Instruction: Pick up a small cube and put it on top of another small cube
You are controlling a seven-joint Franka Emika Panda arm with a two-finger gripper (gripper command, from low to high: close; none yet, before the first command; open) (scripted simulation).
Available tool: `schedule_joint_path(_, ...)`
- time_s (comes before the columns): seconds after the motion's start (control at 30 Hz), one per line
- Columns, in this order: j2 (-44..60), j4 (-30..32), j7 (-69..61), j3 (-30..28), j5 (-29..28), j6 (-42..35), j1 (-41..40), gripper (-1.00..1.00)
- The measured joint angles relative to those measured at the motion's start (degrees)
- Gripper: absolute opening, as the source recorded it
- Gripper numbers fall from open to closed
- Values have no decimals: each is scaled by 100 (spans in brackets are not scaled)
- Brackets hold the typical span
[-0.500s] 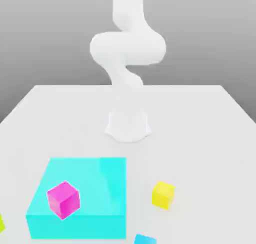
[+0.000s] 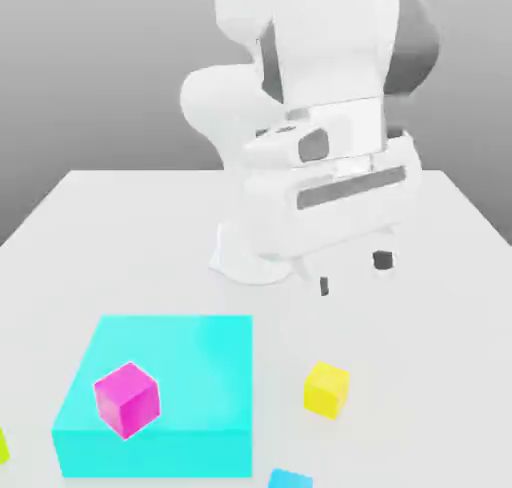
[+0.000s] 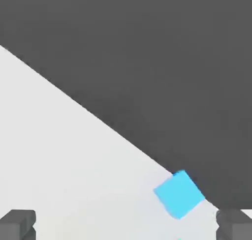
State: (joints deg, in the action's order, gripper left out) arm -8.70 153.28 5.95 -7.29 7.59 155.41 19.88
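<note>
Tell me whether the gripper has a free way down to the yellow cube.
Probably yes. The gripper hangs open above the table, and the yellow cube sits alone on bare table, apart from the flat cyan block and the magenta cube on it. Nothing stands between them.

There are no words, numbers, labels or signs to read on anything here, not on the robot arm, the blocks or the white surface.

A pretend computer world: a plain white tabletop, a flat grey wall, and bright toy-like blocks.
</note>
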Motion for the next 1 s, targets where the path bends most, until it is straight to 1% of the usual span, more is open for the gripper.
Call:
schedule_joint_path(0.1, 601, 370, -476, 67, -151, 413, 150, 0)
schedule_joint_path(0.17, 985, 617, -649, 64, -456, 691, 222, 0)
schedule_joint_path(0.23, 1326, 663, -740, 60, -544, 960, 218, 0)
schedule_joint_path(0.33, 1823, 595, -877, 160, -432, 1361, 145, 0)
schedule_joint_path(0.47, 2497, 478, -1027, 480, -230, 1899, -124, 0)
schedule_joint_path(0.5, 2608, 460, -1043, 544, -205, 1987, -181, -100)
schedule_joint_path(0.73, 2605, 460, -1016, 556, -238, 1978, -200, -100)
schedule_joint_path(0.87, 2033, 560, -847, 338, -482, 1525, -44, -100)
schedule_joint_path(1.0, 1382, 693, -709, 265, -653, 995, -10, -100)
